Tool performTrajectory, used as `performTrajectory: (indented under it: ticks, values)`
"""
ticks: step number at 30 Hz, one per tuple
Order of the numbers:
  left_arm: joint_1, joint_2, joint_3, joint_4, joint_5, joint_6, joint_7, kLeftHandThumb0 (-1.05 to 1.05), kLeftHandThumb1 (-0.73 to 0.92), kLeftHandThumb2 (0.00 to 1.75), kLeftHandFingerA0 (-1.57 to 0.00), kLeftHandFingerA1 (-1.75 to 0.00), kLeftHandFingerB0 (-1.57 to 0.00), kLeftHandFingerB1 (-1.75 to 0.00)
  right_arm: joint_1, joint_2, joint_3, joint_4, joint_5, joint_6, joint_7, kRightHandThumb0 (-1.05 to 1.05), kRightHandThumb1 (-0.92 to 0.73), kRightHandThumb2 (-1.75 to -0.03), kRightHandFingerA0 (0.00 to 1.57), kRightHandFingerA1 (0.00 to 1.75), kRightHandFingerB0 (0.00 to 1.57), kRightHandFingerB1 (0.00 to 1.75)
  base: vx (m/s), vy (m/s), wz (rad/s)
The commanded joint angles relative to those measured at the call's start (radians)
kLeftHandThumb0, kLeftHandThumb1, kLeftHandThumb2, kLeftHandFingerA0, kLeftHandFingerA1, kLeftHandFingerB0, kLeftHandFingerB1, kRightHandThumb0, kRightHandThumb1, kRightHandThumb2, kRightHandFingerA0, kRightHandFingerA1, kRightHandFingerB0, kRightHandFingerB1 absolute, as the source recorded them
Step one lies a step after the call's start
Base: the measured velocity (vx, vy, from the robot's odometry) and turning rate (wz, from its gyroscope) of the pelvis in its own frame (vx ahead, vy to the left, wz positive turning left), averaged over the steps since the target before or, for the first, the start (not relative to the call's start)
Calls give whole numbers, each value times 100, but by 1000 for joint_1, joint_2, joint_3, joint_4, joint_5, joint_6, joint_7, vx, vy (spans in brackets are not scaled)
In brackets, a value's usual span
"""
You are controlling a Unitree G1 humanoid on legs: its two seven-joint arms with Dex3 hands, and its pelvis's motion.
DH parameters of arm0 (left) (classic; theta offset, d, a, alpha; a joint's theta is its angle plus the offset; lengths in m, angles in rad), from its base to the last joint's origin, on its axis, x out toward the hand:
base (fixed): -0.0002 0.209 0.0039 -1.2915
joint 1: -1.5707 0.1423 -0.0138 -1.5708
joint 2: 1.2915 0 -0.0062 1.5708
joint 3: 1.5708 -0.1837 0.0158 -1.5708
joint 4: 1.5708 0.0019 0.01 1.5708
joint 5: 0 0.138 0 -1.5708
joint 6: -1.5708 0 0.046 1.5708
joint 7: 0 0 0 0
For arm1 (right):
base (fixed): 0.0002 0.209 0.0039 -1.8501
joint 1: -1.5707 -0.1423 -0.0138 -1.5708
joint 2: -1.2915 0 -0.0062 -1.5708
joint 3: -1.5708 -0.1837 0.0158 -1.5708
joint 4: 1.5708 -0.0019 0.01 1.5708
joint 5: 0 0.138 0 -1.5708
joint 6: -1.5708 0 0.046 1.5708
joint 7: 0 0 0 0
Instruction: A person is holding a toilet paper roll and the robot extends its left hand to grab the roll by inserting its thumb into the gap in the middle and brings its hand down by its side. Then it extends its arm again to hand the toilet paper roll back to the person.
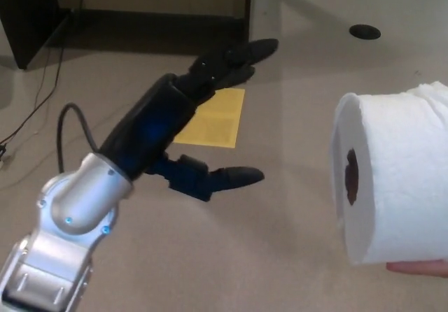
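Head view, near to far. Silver wrist housing (73, 221) of the left arm, lower left, a black cable looping beside it. Person's fingertip (418, 267), lower right, under the toilet paper roll (395, 175). Roll: white, held in the air at the right side with its flat end facing left and the dark core hole visible; top sheet slightly ragged. Left hand (183, 133): black, stretched out above the floor toward the roll, well apart from it. Fingers spread wide and holding nothing; thumb (231, 177) pointing at the roll's end face, the two thick fingers (238, 54) reaching up and away. Beige floor (266, 242) beneath everything. Yellow sheet (213, 119) lying flat on the floor, partly covered by the hand. Dark furniture base (28, 18) and a thin cable at the far left corner; a pale upright panel (262, 25) and a round black disc (364, 31) on the floor toward the far right.
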State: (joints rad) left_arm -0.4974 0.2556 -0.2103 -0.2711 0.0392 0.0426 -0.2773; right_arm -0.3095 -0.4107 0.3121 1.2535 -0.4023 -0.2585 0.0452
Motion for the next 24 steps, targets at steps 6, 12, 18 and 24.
performTrajectory:
  ticks: [6,12,18,24]
  values:
    - [-6,-57,-46,-19,63,17,3,-50,40,62,-17,-37,-9,-32,18,7,2,6,-9,14,-4,-40,-68,-62,75,78,34,33,0,0,0]
    - [-44,-84,-75,-27,108,47,10,-52,40,64,-21,-40,-11,-33,7,8,8,7,-16,17,-3,-40,-67,-60,77,81,33,32,0,0,0]
    - [-63,-115,-88,-41,111,80,4,-52,40,64,-21,-40,-12,-33,5,8,12,7,-19,10,-10,-41,-68,-62,75,82,34,33,0,0,0]
    - [-82,-132,-102,-55,138,117,0,-56,41,66,-22,-40,-11,-34,1,8,9,6,-19,11,-6,-43,-67,-60,81,83,35,32,0,0,0]
